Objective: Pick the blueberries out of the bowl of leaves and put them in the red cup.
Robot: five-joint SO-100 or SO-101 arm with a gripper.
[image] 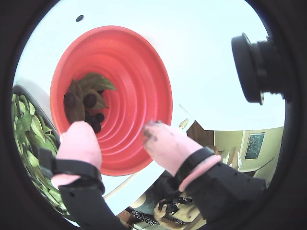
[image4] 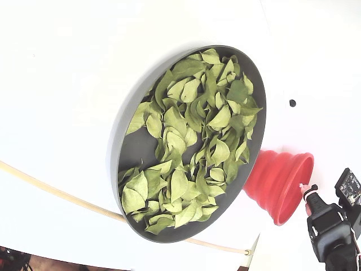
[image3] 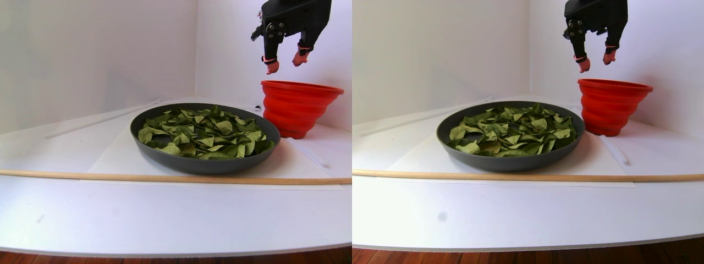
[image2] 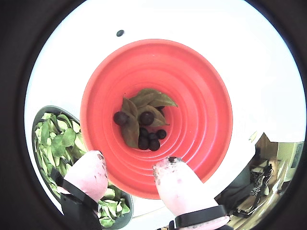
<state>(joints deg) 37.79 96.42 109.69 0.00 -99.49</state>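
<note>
The pincer [image2: 129, 175] hangs above the red cup [image2: 201, 96] with its pink fingertips [image2: 175, 179] apart and nothing between them, while several blueberries [image2: 146, 117] already lie at the cup's bottom with a few stray leaves. The bowl [image3: 165, 157], heaped with leaves [image3: 206, 132], sits just beside the cup near the bench's far edge in the stereo pair view; no berry shows among them. I judge the berries small, light, smooth and easily squashed or rolled, so each wants a gentle pinch across its middle.
</note>
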